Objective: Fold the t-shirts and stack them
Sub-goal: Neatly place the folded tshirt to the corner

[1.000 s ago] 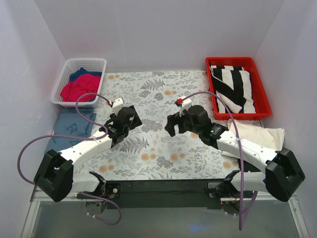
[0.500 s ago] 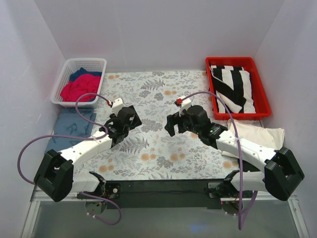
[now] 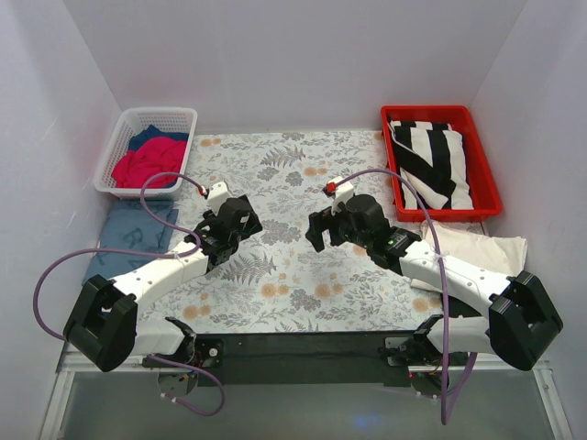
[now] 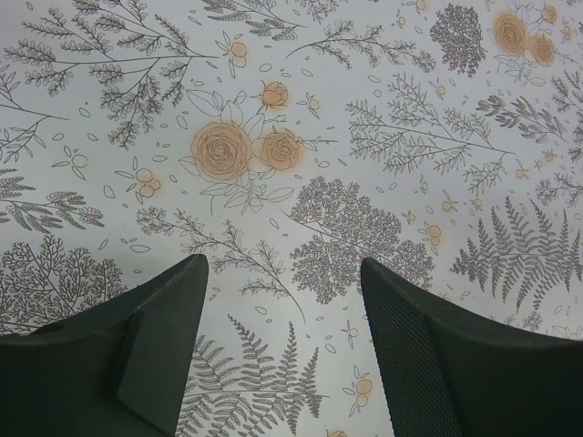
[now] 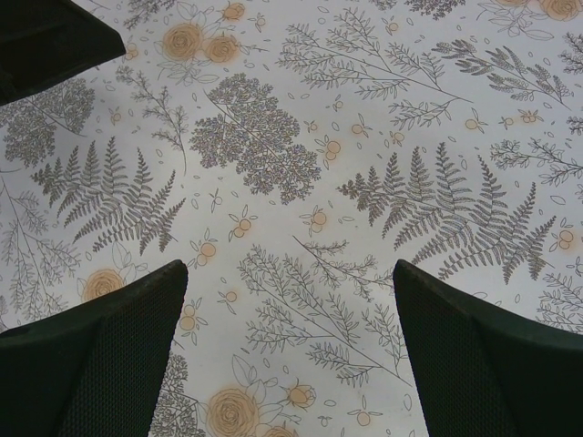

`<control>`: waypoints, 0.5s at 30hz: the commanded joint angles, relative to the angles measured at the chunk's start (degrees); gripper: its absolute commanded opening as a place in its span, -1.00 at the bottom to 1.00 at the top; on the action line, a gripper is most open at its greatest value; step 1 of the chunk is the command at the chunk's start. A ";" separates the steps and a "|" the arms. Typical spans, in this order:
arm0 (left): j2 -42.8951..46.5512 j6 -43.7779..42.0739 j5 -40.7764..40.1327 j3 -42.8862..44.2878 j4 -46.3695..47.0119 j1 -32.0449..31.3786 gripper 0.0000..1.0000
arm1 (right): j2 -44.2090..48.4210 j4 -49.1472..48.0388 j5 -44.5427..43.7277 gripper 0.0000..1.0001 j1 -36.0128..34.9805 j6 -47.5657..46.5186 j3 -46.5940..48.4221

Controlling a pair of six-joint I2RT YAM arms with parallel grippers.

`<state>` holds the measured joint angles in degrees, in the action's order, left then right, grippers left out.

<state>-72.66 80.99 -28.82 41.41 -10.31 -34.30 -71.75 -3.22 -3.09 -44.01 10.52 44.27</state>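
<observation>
**Grippers.** The left gripper (image 3: 246,220) hovers over the left half of the floral table covering (image 3: 284,275). Its jaws are spread apart and hold nothing. The left wrist view shows only the covering's print in the gap of the left gripper (image 4: 284,269). The right gripper (image 3: 316,231) hovers over the right half of the covering, also with its jaws spread wide and nothing between them. The right wrist view confirms this for the right gripper (image 5: 290,269). Neither gripper touches any cloth.

**T-shirts.** No shirt lies on the covering.
- The red t-shirt (image 3: 145,165) and the navy t-shirt (image 3: 147,137) are bunched together in the white basket (image 3: 188,128). The basket stands just off the covering's far left corner.
- The black-and-white striped t-shirt (image 3: 431,160) lies crumpled in the red bin (image 3: 426,111), just off the covering's far right corner.
- The cream t-shirt (image 3: 477,249) lies beside the covering's right edge, partly under the right arm.
- A blue-grey cloth (image 3: 128,234) lies flat beside the covering's left edge. Whether it is a shirt cannot be determined.
</observation>
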 commanded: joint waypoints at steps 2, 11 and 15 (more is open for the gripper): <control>0.33 0.13 -1.86 0.25 -0.42 -0.15 0.34 | -0.15 -2.67 -1.13 0.97 -0.29 -0.59 2.66; 0.42 0.13 -1.86 0.16 -0.42 -0.15 0.34 | -0.15 -2.66 -0.95 0.97 -0.37 -0.68 2.40; 0.42 0.13 -1.94 0.08 -0.42 -0.15 0.34 | -0.15 -2.66 -1.04 0.97 -0.29 -0.68 2.31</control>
<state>-72.71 80.99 -29.02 41.41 -10.31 -34.30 -71.75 -3.22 -3.29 -44.01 10.35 44.27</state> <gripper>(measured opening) 0.666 0.984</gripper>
